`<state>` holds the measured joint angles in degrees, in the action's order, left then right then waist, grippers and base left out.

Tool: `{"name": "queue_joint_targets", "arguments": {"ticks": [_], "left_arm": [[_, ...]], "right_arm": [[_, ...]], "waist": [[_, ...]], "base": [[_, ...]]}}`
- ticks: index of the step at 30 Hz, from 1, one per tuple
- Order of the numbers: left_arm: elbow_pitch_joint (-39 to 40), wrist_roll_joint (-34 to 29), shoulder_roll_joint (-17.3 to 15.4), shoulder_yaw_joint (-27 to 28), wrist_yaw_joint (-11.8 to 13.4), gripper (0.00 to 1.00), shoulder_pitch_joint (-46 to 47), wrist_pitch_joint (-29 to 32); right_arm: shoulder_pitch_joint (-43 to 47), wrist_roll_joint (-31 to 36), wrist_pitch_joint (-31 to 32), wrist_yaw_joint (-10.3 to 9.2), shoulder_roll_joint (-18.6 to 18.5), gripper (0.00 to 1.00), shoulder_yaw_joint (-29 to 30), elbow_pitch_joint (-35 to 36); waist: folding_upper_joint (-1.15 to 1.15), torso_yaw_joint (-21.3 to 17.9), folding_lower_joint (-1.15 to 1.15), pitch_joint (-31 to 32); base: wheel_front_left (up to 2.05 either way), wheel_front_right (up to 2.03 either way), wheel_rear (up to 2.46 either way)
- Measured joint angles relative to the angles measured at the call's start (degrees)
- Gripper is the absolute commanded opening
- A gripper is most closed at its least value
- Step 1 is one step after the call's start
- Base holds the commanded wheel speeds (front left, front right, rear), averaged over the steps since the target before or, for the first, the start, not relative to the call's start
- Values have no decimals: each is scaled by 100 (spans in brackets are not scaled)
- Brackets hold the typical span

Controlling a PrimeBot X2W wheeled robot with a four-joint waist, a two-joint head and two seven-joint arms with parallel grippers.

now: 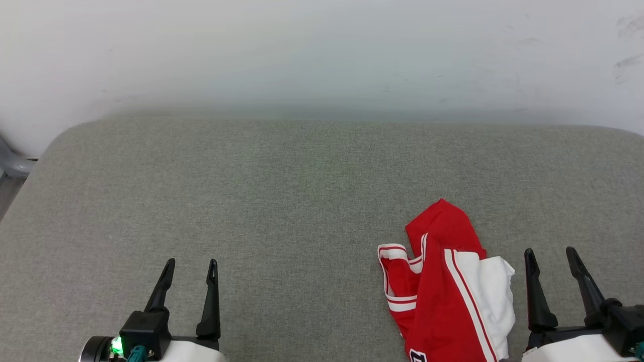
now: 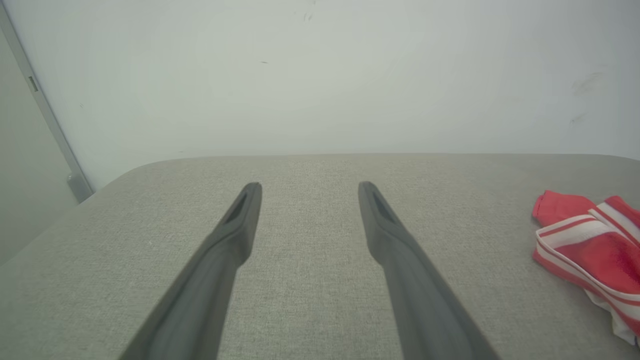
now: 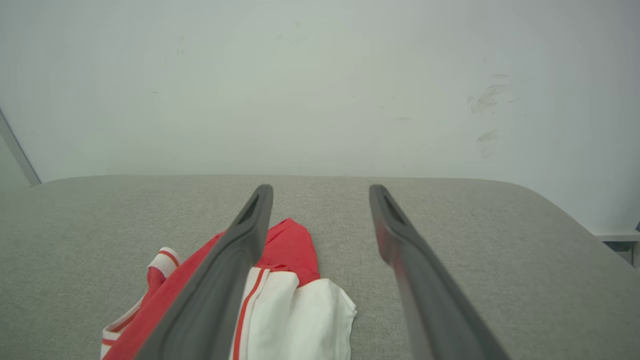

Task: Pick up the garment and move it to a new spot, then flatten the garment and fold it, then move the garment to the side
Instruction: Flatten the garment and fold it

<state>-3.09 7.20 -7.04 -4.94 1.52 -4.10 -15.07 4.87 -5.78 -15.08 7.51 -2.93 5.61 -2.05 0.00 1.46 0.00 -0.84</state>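
The garment [image 1: 448,291] is a red jersey with a white sleeve and red-white striped trim, lying crumpled on the grey cushioned surface [image 1: 302,201] near its front edge, right of centre. My right gripper [image 1: 551,257] stands open just to its right, with nothing between its fingers. In the right wrist view the garment [image 3: 290,305] lies below and left of the right gripper [image 3: 321,191], partly behind its left finger. My left gripper [image 1: 191,265] stands open and empty at the lower left, far from the cloth. The left wrist view has the garment [image 2: 595,250] at its right edge, well clear of the left gripper [image 2: 309,187].
A pale wall [image 1: 322,55] rises directly behind the grey surface. The surface has rounded far corners, and a grey fitting [image 1: 12,163] shows past its left edge. Bare grey fabric stretches across the middle and left.
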Motion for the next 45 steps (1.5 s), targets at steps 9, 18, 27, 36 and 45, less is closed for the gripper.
{"name": "queue_joint_targets", "arguments": {"ticks": [9, 18, 27, 36, 45], "left_arm": [[-10, -152, 198, 247, -258, 100, -106, 0], [-59, -264, 291, 389, -407, 100, -118, 0], [-97, -345, 366, 502, -491, 100, -123, 0], [-104, -353, 392, 510, -524, 100, -55, 0], [-118, -350, 403, 483, -563, 100, 3, 0]], "right_arm": [[68, -90, 0, 0, 0, 100, 4, -42], [70, -97, 0, 0, 0, 100, -4, -67], [13, 21, 1, 0, 0, 100, 105, 8], [-968, 557, 0, 0, -241, 100, 124, 422], [-1785, -24, 1388, 0, -1661, 100, -1032, -547]], "waist": [[0, 3, 0, 22], [0, -5, 0, 23], [0, -18, 0, 41], [0, 17, 0, -10], [0, 122, 0, -143]], "base": [[0, 0, 0], [0, 0, 0], [0, 0, 0], [0, 0, 0], [0, 0, 0]]}}
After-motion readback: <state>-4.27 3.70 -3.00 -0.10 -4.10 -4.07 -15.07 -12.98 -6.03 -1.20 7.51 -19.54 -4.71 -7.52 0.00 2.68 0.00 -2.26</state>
